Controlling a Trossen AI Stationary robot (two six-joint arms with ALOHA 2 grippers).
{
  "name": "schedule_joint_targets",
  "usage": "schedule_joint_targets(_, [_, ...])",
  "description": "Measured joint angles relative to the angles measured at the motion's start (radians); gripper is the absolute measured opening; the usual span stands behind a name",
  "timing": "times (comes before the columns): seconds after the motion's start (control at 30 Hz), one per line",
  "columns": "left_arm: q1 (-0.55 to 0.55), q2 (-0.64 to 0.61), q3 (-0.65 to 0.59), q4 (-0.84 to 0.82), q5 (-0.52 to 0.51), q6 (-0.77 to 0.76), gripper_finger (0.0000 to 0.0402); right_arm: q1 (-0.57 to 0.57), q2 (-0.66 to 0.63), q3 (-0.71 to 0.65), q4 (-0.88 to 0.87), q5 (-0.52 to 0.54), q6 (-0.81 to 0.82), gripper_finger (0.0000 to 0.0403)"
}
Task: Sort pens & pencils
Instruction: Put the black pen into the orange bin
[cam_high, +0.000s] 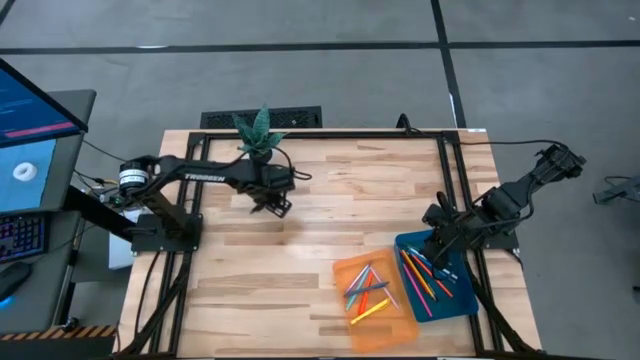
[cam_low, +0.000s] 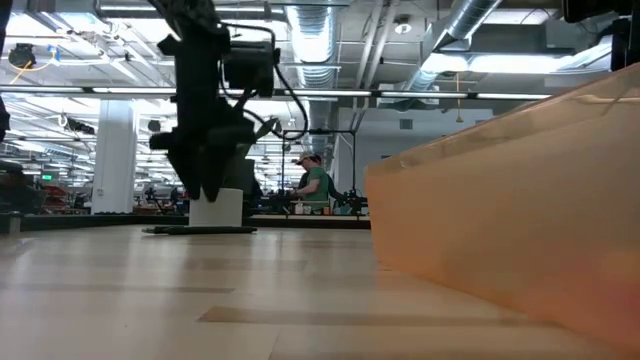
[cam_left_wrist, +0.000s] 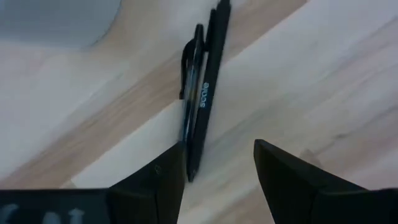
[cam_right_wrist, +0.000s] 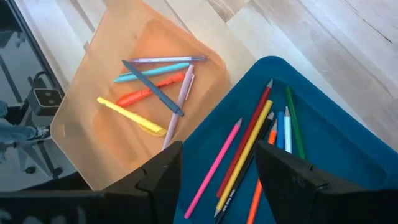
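High view: left gripper hung over bare wood in upper-left-centre of frame, just below a potted plant. Right gripper sat above the blue tray at lower right. Orange tray lay just left of it. Most pens & pencils were already in the two trays.

Low view: one dark arm came down at upper left; orange tray wall filled the right side; a person showed far off in the room.

Left wrist view: fingers spread, nothing between them; two dark pens lay on the table right ahead, not yet grasped.

Right wrist view: fingers parted, empty, above both trays. Pens in orange, pencils in blue.

Judgement: nearly done; two dark pens looked like the last items left, as far as visible.
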Motion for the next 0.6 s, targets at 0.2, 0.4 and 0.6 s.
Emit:
schedule_joint_targets(0.2, [0.003, 0.000, -0.088, 0.098, -0.052, 0.071, 0.0178, 0.000, 0.000, 0.000, 0.000, 0.000, 0.004, 0.0221])
schedule_joint_targets(0.4, [0.006, 0.003, -0.143, 0.161, -0.060, 0.069, 0.0178, 0.000, 0.000, 0.000, 0.000, 0.000, 0.026, 0.0221])
schedule_joint_targets(0.6, [-0.003, 0.003, -0.196, 0.277, 0.118, 0.035, 0.0178, 0.000, 0.000, 0.000, 0.000, -0.003, 0.027, 0.0221])
